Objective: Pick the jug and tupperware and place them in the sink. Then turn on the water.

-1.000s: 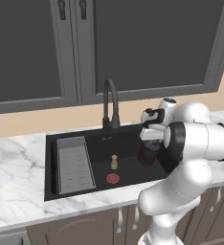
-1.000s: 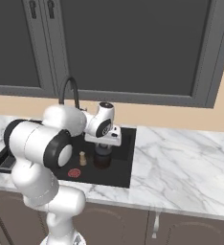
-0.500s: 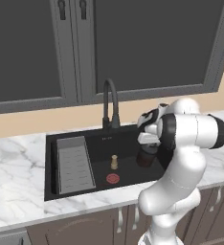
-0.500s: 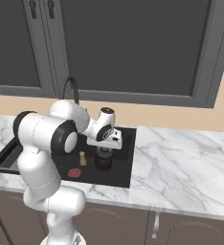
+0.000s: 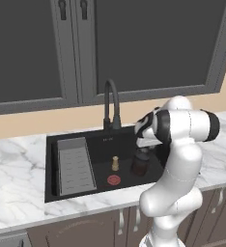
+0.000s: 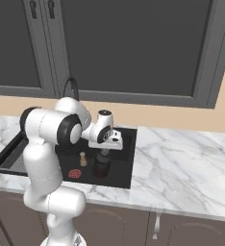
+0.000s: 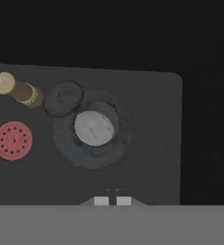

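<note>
The squat dark jug (image 5: 140, 164) (image 6: 101, 166) stands upright on the floor of the black sink (image 5: 98, 144) (image 6: 125, 140). From above, its pale round lid top shows in the middle of the hand view (image 7: 95, 128). My gripper (image 5: 143, 147) (image 6: 104, 152) (image 7: 112, 200) is at the jug's top, with its tips slightly apart and a thin part of the jug between them. The black gooseneck faucet (image 5: 110, 99) (image 6: 70, 86) rises behind the basin, and no stream of water runs from it. The tupperware is out of view.
A brass peg (image 5: 115, 163) (image 7: 17, 90) and a flat red disc (image 5: 114, 180) (image 7: 13, 140) lie on the sink floor left of the jug. A grey ribbed rack (image 5: 75, 165) fills the basin's left side. White marble counter (image 6: 181, 163) spreads to the right.
The jug has moved with the gripper, toward the front and left of the sink. My arm's elbow has swung round and the hand has shifted a little.
</note>
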You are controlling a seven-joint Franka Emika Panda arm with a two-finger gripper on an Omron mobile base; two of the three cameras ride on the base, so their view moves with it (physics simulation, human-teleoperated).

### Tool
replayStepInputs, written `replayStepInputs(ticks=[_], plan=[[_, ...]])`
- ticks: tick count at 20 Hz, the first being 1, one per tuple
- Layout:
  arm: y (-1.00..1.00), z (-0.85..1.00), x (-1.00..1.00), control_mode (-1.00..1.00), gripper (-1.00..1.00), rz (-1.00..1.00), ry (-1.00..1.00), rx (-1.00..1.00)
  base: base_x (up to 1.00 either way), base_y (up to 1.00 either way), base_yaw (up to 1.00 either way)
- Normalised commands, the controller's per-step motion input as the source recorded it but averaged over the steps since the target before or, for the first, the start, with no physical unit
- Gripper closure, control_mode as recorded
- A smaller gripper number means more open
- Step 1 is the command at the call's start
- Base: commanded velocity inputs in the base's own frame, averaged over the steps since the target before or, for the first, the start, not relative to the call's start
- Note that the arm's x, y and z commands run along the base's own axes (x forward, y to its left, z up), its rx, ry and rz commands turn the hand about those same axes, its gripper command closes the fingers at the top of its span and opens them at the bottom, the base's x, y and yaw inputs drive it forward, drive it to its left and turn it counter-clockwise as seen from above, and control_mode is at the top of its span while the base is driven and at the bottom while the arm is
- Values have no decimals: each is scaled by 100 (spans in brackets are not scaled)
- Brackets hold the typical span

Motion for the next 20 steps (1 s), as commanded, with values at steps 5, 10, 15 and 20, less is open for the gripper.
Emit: replayStepInputs(ticks=[5, 10, 15, 20], plan=[[0, -22, 19, -100, 100, 0, 0, -4, 0, 0, 0], [0, 0, 3, -100, 100, 0, 0, 0, 0, 0, 0], [-7, 0, 2, -100, 100, 0, 0, 0, 0, 0, 0], [-7, 22, 5, -100, 100, 0, 0, 0, 0, 0, 0]])
